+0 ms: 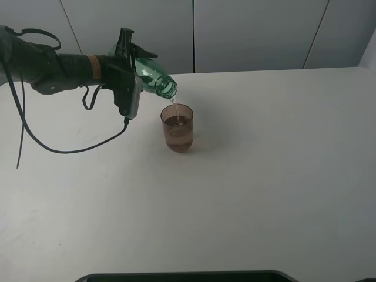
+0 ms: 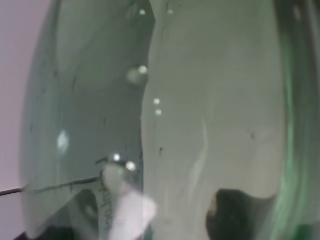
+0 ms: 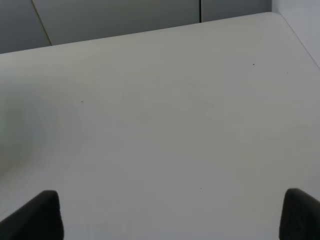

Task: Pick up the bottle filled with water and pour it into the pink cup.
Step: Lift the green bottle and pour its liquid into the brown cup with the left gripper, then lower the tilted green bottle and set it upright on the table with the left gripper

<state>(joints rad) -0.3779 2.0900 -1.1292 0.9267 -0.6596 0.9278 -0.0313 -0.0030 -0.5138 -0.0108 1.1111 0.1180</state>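
My left gripper [image 1: 130, 61] is shut on the green-tinted bottle [image 1: 154, 78] and holds it tipped, with the open neck pointing down and right, just above the pink cup [image 1: 177, 127]. A thin stream of water falls from the neck into the cup, which stands upright on the white table [image 1: 264, 176] and holds water. In the left wrist view the bottle's wet green wall [image 2: 200, 120] fills the frame. My right gripper is out of the exterior view; its two dark fingertips [image 3: 37, 212] show far apart over bare table.
A black cable [image 1: 70, 148] hangs from the left arm and loops over the table's left part. A dark edge [image 1: 188, 276] runs along the table's front. Grey wall panels stand behind the table.
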